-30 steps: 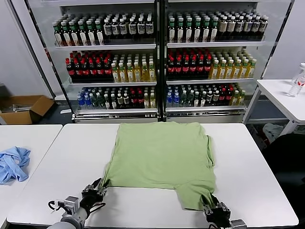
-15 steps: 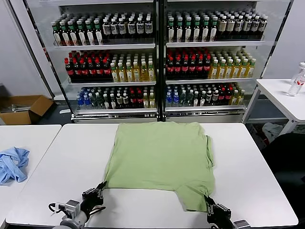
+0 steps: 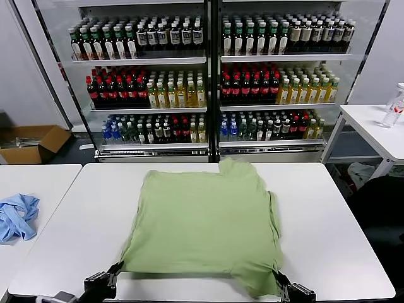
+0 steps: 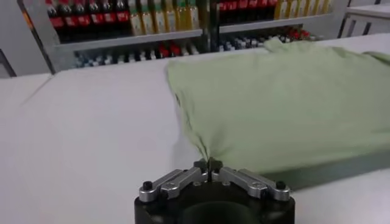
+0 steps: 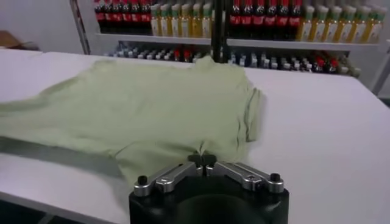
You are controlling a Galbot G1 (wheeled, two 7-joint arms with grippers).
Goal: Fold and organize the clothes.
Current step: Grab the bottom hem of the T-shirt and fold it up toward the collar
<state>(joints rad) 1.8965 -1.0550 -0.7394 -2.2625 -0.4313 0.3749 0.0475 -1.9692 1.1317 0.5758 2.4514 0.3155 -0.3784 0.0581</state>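
Note:
A light pistachio-green shirt (image 3: 205, 224) lies plain side up on the white table (image 3: 328, 221), its near edge raised at the table's front. My left gripper (image 3: 115, 273) is shut on the shirt's near left corner; the left wrist view shows the shirt (image 4: 286, 103) pinched between the closed fingers of the left gripper (image 4: 208, 165). My right gripper (image 3: 279, 282) is shut on the near right corner; the right wrist view shows the shirt (image 5: 146, 109) gathered into the right gripper (image 5: 203, 161). No collar, buttons or checkered print show.
A blue cloth (image 3: 16, 214) lies on a second table at the left. Shelves of bottles (image 3: 208, 82) stand behind the table. A cardboard box (image 3: 31, 142) sits on the floor at left. Another white table (image 3: 379, 129) with a bottle stands at right.
Both grippers have lifted, raising the shirt's near edge off the table. Its far edge has slid away from the back of the table.

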